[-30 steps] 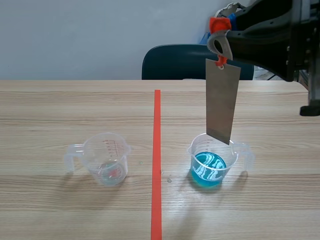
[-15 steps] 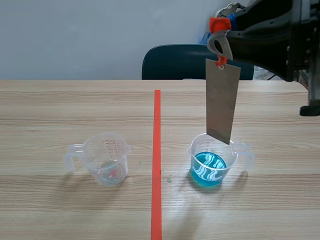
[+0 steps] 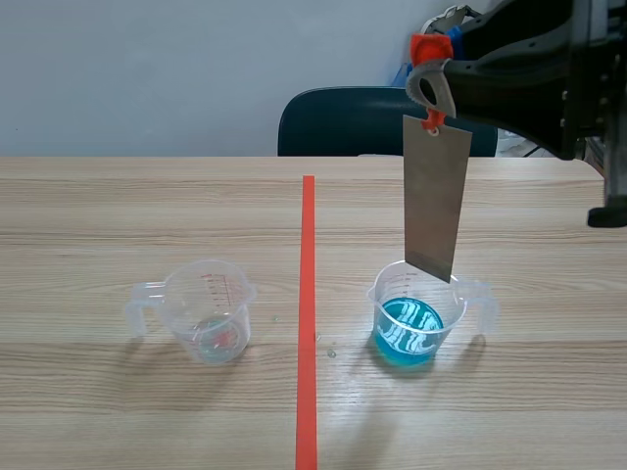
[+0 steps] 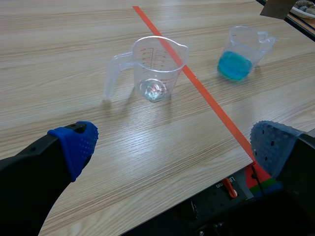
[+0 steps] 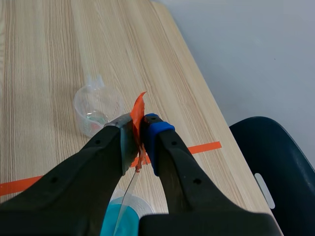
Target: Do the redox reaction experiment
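Note:
A grey metal strip (image 3: 434, 201) hangs upright above a clear measuring cup of blue liquid (image 3: 411, 323), its lower edge at the cup's rim. An orange tab (image 3: 430, 47) tops the strip, and my right gripper (image 3: 432, 83) is shut on that tab high over the table's right half. In the right wrist view the tab (image 5: 137, 118) is pinched between the fingers, with the blue cup (image 5: 120, 219) under the gripper. A second clear cup (image 3: 209, 309), nearly empty, stands left of the tape line. My left gripper (image 4: 172, 147) is open, near the table's front edge, with that cup (image 4: 156, 66) ahead.
An orange-red tape line (image 3: 308, 313) runs down the table's middle between the two cups. A dark blue chair (image 3: 348, 122) stands behind the far edge. The table's front edge (image 4: 197, 189) lies just under the left gripper.

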You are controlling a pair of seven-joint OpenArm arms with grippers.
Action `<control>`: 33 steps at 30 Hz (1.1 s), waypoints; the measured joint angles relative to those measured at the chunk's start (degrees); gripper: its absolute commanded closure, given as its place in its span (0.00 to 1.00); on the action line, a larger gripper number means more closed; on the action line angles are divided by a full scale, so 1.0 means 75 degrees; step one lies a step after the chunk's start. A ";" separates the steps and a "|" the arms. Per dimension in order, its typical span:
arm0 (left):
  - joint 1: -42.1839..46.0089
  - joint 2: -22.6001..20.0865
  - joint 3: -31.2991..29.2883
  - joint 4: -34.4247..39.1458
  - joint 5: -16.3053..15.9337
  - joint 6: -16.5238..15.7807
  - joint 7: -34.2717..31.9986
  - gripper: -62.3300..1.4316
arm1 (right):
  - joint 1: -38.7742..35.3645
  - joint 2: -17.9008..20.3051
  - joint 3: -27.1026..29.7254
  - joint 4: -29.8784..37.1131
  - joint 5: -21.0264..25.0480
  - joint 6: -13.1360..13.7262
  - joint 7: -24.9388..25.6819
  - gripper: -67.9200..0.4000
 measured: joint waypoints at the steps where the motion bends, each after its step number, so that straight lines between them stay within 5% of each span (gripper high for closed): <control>1: 0.0000 0.0000 0.0000 0.0000 0.0000 0.0000 0.0000 0.00 | 0.0000 0.0000 0.0000 0.0000 0.0000 0.0006 0.0000 0.99; 16: 0.0000 0.0000 0.0000 0.0000 0.0000 0.0073 0.0000 0.03 | 0.0000 0.0000 0.0000 0.0000 -0.0026 0.0035 0.0000 0.99; 23: 0.0000 -0.0050 0.0000 0.0000 0.0385 0.0195 -0.0111 0.92 | 0.0000 0.0000 0.0000 0.0000 -0.0026 0.0038 0.0000 0.99; 28: -0.0082 -0.0128 -0.0015 0.0000 0.0370 0.0198 -0.0595 0.93 | 0.0000 0.0000 0.0000 0.0000 -0.0064 0.0050 0.0000 0.99; 33: -0.1084 -0.0283 -0.0023 0.0000 0.0624 0.0052 -0.0140 0.93 | 0.0003 0.0000 0.0000 0.0000 -0.0079 0.0050 -0.0003 0.99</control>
